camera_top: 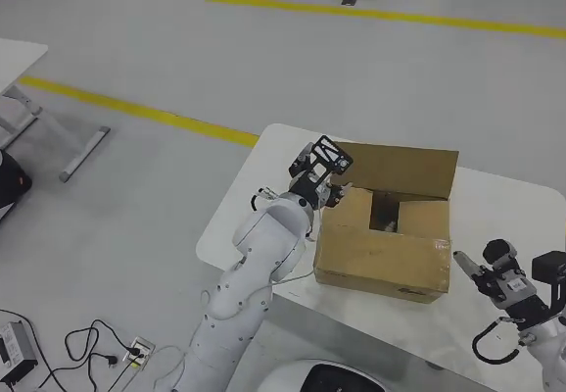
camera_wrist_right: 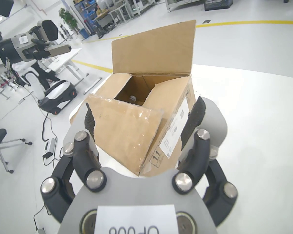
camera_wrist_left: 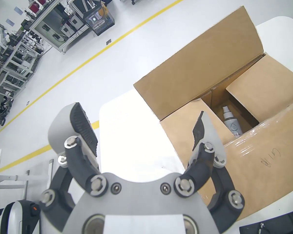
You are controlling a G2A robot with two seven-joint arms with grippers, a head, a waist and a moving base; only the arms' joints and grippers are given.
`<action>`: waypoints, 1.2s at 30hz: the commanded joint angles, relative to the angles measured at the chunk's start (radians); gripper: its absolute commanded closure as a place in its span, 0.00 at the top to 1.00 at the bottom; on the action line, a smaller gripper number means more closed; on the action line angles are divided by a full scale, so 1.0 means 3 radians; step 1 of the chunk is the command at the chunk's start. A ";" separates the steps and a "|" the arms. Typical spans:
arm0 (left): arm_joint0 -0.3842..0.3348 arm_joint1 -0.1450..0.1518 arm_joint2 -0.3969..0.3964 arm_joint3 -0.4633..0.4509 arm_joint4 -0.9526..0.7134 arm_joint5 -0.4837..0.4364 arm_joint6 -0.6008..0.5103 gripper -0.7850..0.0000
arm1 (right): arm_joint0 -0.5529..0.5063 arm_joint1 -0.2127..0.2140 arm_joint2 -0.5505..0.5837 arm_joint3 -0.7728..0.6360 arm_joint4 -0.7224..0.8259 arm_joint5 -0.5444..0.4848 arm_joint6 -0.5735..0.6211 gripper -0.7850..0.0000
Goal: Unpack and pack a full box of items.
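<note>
The box bears unreadable handwriting and a small-print label.

On table: box, bottle inside. Seen from above, at box's ten o'clock, left gripper; at four o'clock, right gripper, apart from box.

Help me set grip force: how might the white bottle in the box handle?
The bottle looks smooth and round, so probably slippery. Small, seemingly plastic: likely light. Slim and apparently lying tilted in the box, it may shift if nudged.
</note>
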 commanded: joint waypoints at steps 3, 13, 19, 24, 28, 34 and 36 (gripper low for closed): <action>0.0001 0.0000 -0.0001 0.0000 0.0000 0.0000 -0.0001 1.00 | 0.0410 0.0007 -0.0192 0.0409 0.0052 -0.0145 0.0299 0.38; 0.0001 0.0000 -0.0001 0.0000 0.0000 0.0000 -0.0001 1.00 | 0.0764 0.0054 -0.0331 0.0691 0.0211 -0.0459 0.0853 0.48; 0.0001 0.0000 -0.0001 0.0000 0.0000 0.0000 -0.0001 1.00 | 0.0764 0.0054 -0.0331 0.0691 0.0211 -0.0459 0.0853 0.00; 0.0001 0.0000 -0.0001 0.0000 0.0000 0.0000 -0.0001 1.00 | 0.0759 0.0055 -0.0333 0.0674 0.0206 -0.0426 0.0828 0.00; 0.0001 0.0000 -0.0001 0.0000 0.0000 0.0000 -0.0001 1.00 | 0.0905 0.0085 -0.0321 0.0692 0.0165 -0.0389 0.0953 0.12; 0.0001 0.0000 -0.0001 0.0000 0.0000 0.0000 -0.0001 1.00 | 0.1279 0.0124 -0.0412 0.0987 0.0190 -0.0490 0.1349 0.35; 0.0001 0.0000 -0.0001 0.0000 0.0000 0.0000 -0.0001 1.00 | 0.1403 0.0134 -0.0463 0.1143 0.0271 -0.0554 0.1505 0.46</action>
